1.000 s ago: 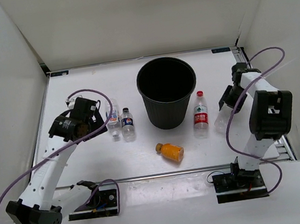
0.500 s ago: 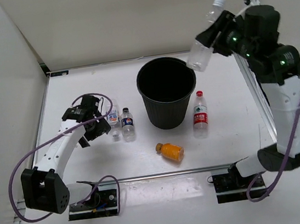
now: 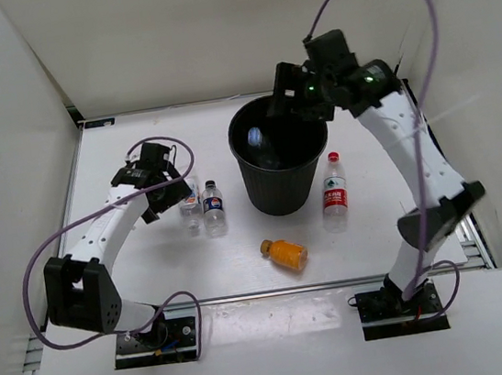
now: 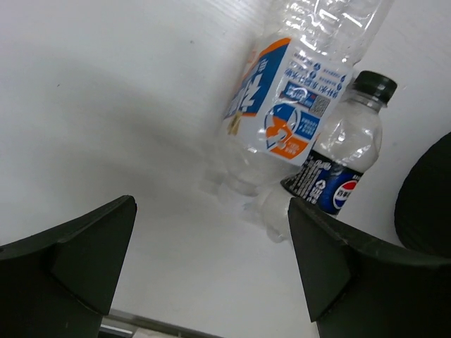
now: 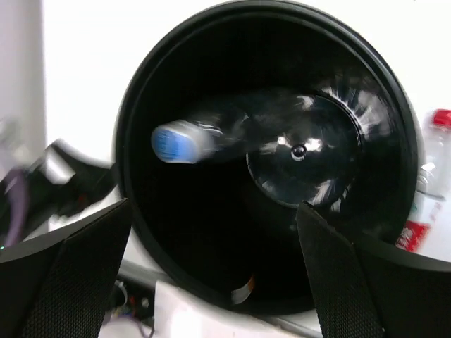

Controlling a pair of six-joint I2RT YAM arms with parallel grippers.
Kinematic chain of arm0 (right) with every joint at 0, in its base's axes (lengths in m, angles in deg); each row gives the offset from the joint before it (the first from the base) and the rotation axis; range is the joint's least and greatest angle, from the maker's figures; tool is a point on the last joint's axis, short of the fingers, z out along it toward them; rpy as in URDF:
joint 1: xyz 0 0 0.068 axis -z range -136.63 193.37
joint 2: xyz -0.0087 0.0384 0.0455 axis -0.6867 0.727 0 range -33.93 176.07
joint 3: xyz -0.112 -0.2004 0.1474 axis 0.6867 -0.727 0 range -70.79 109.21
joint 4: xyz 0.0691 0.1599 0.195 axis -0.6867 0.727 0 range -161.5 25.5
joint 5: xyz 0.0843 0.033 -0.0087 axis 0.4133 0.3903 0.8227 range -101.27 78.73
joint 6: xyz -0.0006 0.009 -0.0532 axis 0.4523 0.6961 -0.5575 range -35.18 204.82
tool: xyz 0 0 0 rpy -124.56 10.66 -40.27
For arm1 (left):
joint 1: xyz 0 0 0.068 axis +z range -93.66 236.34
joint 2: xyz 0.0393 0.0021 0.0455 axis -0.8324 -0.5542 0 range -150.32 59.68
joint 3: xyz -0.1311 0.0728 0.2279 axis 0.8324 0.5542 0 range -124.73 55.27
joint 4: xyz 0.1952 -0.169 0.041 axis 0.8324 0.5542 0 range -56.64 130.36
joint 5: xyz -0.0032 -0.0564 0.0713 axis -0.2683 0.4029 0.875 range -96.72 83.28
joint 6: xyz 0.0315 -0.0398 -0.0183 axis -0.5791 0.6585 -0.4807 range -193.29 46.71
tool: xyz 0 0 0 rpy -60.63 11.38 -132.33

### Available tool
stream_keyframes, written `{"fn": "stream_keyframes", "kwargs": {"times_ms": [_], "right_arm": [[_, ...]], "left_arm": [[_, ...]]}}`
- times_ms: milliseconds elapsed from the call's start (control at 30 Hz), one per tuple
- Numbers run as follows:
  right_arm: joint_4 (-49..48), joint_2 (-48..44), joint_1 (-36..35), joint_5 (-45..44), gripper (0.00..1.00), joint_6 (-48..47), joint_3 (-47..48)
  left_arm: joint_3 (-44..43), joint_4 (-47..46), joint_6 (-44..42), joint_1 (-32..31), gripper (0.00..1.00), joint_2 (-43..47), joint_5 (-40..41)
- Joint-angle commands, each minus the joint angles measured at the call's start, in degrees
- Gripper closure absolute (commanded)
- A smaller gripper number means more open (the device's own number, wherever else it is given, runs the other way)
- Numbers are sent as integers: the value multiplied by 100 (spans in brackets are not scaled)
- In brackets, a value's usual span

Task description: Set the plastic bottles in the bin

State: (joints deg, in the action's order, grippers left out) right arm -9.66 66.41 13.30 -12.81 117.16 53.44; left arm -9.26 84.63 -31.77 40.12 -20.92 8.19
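The black bin (image 3: 285, 192) stands mid-table. My right gripper (image 3: 290, 101) hovers open over its far rim. In the right wrist view, between the open fingers (image 5: 63, 274), a blurred clear bottle (image 5: 184, 141) lies loose inside the bin (image 5: 141, 232); from above the same bottle (image 3: 257, 139) shows in the bin's mouth. My left gripper (image 3: 167, 193) is open and empty beside two blue-and-white labelled bottles (image 3: 188, 197) (image 3: 213, 208). The left wrist view shows the nearer bottle (image 4: 282, 116) and the black-capped bottle (image 4: 337, 172) ahead of the open gripper (image 4: 211, 264). A red-capped bottle (image 3: 335, 191) lies right of the bin. An orange bottle (image 3: 286, 253) lies in front.
White walls close in the table on the left, back and right. A metal rail (image 3: 292, 289) runs along the near edge, with both arm bases in front of it. Purple cables loop off each arm.
My right arm swung from the upper right to above the bin, its gripper opened, and the clear bottle it held is now inside the bin. The left gripper shifted slightly beside the two labelled bottles.
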Motion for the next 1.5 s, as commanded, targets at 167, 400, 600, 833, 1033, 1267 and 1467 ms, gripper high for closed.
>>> {"fn": "stream_keyframes", "kwargs": {"times_ms": [167, 400, 600, 833, 1033, 1267, 1467], "right_arm": [[293, -1358, 62, 523, 0, -430, -284], [530, -1666, 220, 717, 0, -676, -355], [732, -1771, 422, 717, 0, -782, -302], [733, -1772, 650, 831, 0, -729, -408], [488, -2184, 922, 549, 0, -492, -1232], [189, -2308, 1529, 1163, 0, -131, -1690], [82, -2360, 1986, 1165, 0, -8, -2094]], "left_arm": [[-147, -1232, -592, -47, 0, -780, -445], [-963, -1286, -1101, -47, 0, -2001, -393], [-1149, -1286, -1181, -47, 24, -2513, -393], [-1060, -998, -858, -47, 47, -2060, -123], [-2446, -495, -285, -187, 42, -302, 476], [-4108, -1426, -943, -872, 38, -376, -819], [-4988, -1532, -1426, -1883, 30, -1631, -1552]]}}
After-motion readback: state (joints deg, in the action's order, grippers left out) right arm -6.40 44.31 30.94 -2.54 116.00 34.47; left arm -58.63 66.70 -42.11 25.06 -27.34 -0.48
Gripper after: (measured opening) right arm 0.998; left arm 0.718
